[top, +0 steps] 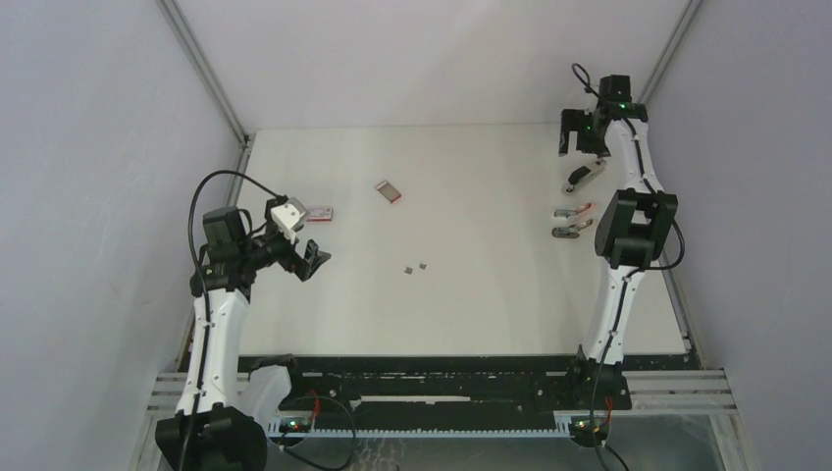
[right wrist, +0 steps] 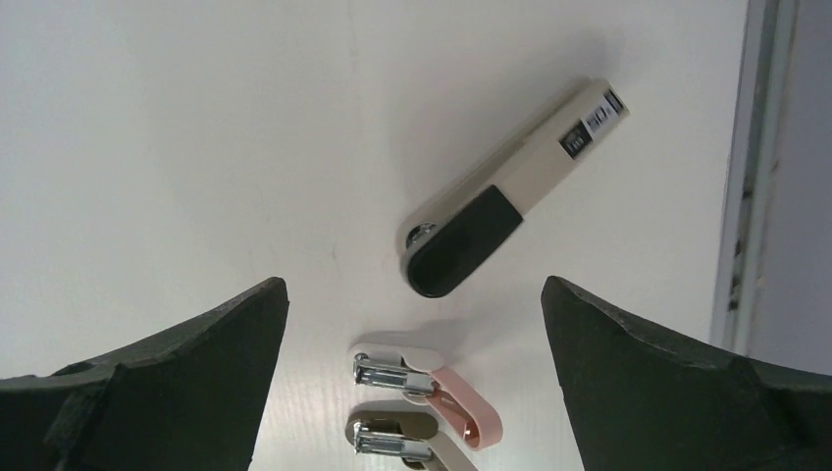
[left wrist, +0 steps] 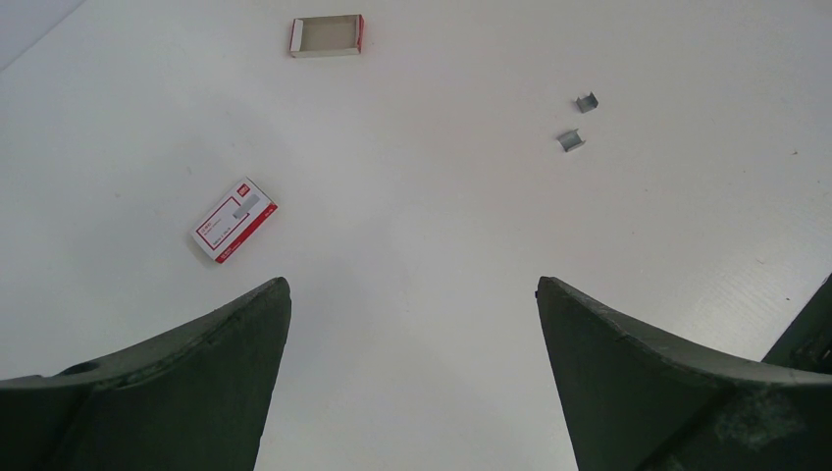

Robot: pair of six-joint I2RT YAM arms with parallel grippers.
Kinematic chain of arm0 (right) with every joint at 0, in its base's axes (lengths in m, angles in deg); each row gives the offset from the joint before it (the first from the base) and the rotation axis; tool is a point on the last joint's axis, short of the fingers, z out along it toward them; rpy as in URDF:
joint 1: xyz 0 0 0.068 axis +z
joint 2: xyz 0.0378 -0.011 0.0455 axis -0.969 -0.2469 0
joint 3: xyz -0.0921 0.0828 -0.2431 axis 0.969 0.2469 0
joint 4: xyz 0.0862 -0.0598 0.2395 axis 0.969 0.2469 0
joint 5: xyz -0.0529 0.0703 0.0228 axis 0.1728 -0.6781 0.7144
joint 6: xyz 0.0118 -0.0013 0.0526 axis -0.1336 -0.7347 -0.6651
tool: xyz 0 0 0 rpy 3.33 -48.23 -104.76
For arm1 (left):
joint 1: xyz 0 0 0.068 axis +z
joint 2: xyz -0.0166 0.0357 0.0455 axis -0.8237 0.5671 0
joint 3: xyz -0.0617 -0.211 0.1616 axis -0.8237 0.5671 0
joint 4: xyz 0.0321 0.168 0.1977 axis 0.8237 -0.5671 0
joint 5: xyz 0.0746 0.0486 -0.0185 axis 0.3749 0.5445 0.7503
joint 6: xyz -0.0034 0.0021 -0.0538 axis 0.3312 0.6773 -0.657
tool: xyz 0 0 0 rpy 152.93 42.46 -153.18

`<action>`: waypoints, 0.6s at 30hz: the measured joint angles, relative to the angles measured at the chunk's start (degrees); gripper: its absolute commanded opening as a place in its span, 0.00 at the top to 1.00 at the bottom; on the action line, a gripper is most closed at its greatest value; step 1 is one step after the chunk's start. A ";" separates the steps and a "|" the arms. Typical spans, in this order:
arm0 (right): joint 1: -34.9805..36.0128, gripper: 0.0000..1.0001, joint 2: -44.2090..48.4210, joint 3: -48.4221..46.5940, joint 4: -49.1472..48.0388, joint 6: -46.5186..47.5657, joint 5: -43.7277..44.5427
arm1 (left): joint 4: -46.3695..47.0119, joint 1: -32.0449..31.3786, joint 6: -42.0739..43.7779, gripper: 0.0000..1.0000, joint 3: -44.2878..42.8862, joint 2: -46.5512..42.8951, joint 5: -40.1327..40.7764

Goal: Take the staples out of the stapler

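Hovering L gripper (left wrist: 412, 287) wide, tiny grey metal staples (left wrist: 572, 140) at 1 o'clock | R gripper (right wrist: 413, 285) wide, oblong beige-black stapler (right wrist: 510, 186) at 1 o'clock

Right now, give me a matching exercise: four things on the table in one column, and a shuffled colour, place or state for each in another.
1. large stapler
2. pink stapler
3. staples
4. printed box

A. two grey bits, mid-table
B. beige with black grip
C. closed, near left tool
D. beside olive stapler

Pairs: 1-B, 2-D, 3-A, 4-C
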 measured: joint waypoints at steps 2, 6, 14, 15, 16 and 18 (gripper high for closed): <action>-1.46 0.00 0.00 1.27 -0.87 -3.80 -1.07 | 0.00 0.02 0.00 0.00 0.00 0.00 -0.02; -3.80 0.00 -0.35 2.19 -1.07 -9.64 -1.49 | 0.00 0.02 0.02 0.00 0.00 0.04 0.00; -5.60 0.00 -2.51 2.19 -3.21 -17.29 -4.85 | 0.00 0.02 0.04 0.00 0.00 1.36 -0.04; -5.64 0.00 -2.95 2.19 -3.34 -18.16 -5.14 | 0.00 0.02 0.04 0.00 0.00 1.53 -0.04; -5.70 0.00 -3.50 2.19 -3.37 -19.06 -5.38 | 0.00 0.02 0.07 0.00 0.00 1.64 -0.02; -5.77 0.00 -4.35 2.19 -3.37 -20.57 -5.60 | 0.00 0.02 0.09 0.00 0.00 1.75 -0.02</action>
